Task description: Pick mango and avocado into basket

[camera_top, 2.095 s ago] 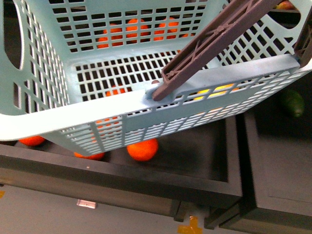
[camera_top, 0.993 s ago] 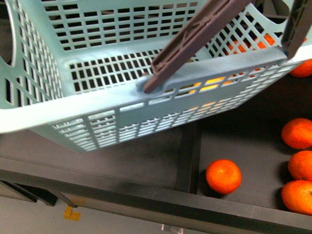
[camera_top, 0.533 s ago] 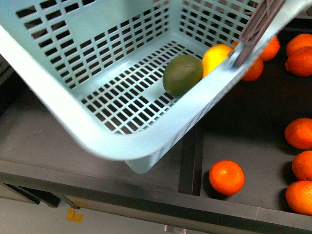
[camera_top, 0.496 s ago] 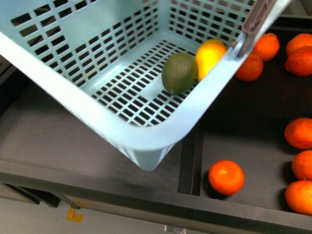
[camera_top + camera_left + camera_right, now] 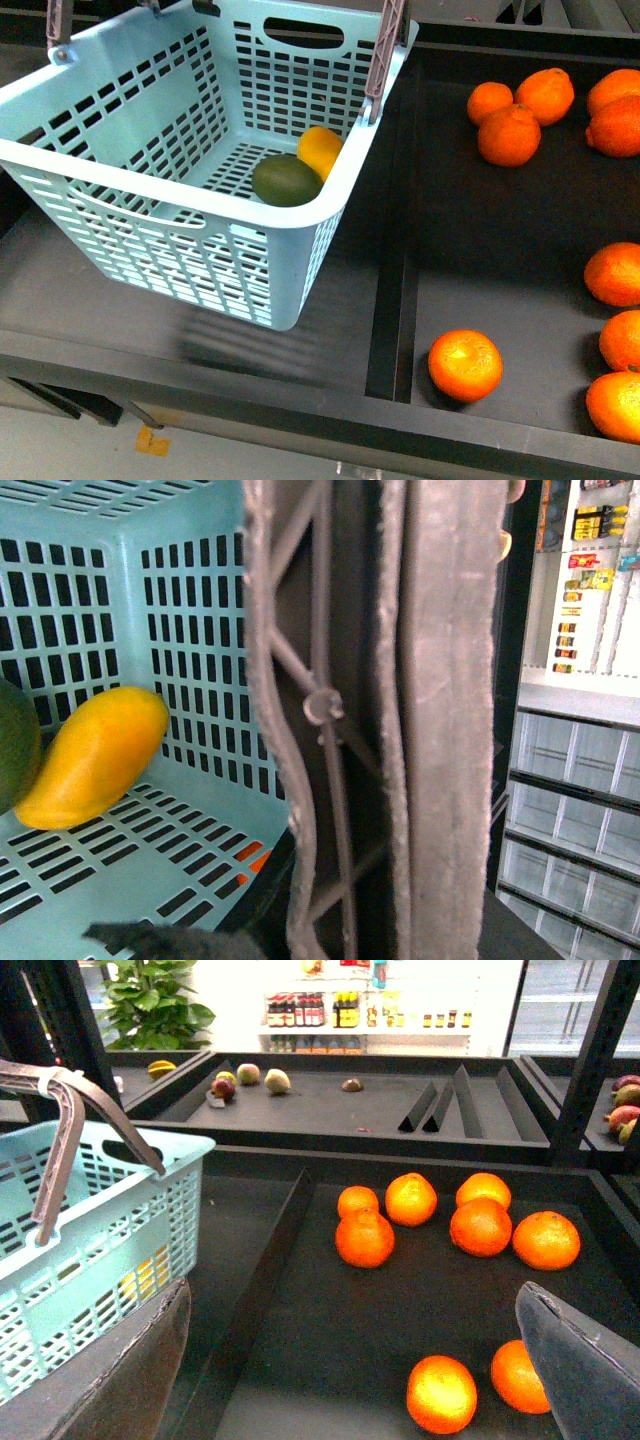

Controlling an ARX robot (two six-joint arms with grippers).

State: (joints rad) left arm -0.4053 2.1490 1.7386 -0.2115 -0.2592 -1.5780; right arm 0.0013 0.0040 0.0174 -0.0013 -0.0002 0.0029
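The basket (image 5: pixel 190 235) is the landmark: a light turquoise slotted crate over the left compartment of a black display shelf (image 5: pixel 200 330), its near corner tilted toward the camera. Inside it, on the lattice floor toward the far right corner, the avocado (image 5: pixel 286 181) and the mango (image 5: pixel 320 150) lie touching each other, the mango behind the avocado. In the left wrist view the mango (image 5: pixel 92 755) rests on the basket floor against the slotted wall, with a sliver of the dark green avocado (image 5: pixel 15 745) at its side.

The brownish-mauve handle (image 5: pixel 390 720) fills that left wrist view at very close range; the left gripper is clenched on it. The handle (image 5: pixel 385 55) stands upright at the basket's right rim.

To the right of the basket, past a black divider (image 5: pixel 395 280), the next compartment holds loose oranges (image 5: pixel 465 365) on a dark liner.

The right gripper (image 5: pixel 350 1380) has its two dark fingers spread wide and grasps nothing, beside the basket (image 5: pixel 90 1250) and above the oranges (image 5: pixel 365 1238). Beyond the basket lie more black shelves, a leafy plant (image 5: pixel 150 1005) and a brightly lit shop wall of bottles (image 5: pixel 320 1008).
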